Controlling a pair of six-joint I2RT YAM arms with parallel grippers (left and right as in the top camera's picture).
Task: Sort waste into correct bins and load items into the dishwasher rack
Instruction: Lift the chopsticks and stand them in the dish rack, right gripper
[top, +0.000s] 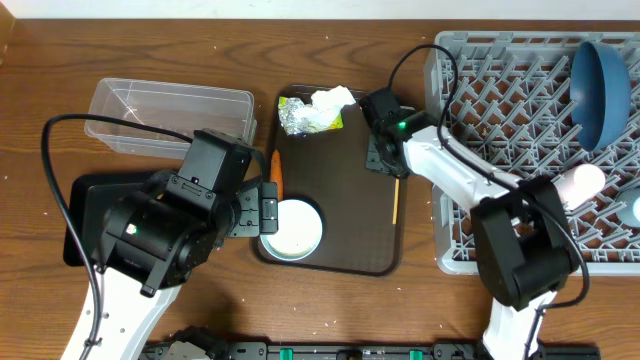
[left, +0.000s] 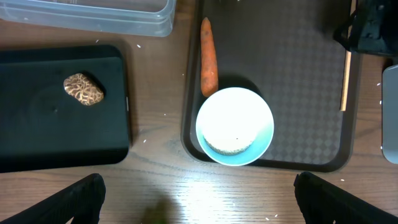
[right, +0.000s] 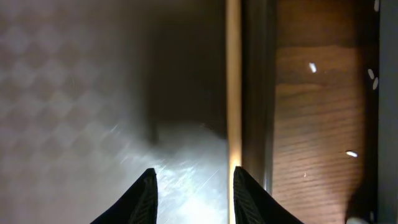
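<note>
Hovering above the near left corner of the dark brown serving tray (top: 340, 200), our left pincer (left: 199, 208) is released, its fingers (left: 81, 199) spread wide with nothing between them. Just below it in the left wrist view sits the white bowl (left: 235, 126), pale blue at the rim, with a whitish layer at its bottom. The small orange carrot (left: 209, 62) lies beyond the bowl along the tray's left edge, its near end touching the bowl's rim. To the left, on the worktop (top: 200, 50), the shallow black tray (left: 62, 124) carries the brown food lump (left: 84, 89), and the clear plastic tub (top: 170, 112) stands just beyond it.

We find our right pincer (right: 194, 199) low over the serving tray's right side, also released. One wooden chopstick (right: 233, 81) runs along the tray's right rim and meets the inner edge of the right-hand finger (right: 245, 196), not clamped. Grains of loose white rice (right: 313, 67) dot the wood beside it.

At the tray's far end the crumpled foil wrapper (top: 300, 115) and the white tissue (top: 333, 98) lie touching. On the right, the grey dishwasher rack (top: 470, 70) holds the dark blue bowl (top: 600, 90) on its edge at the far side and the pink cup (top: 580, 182) nearer us.
</note>
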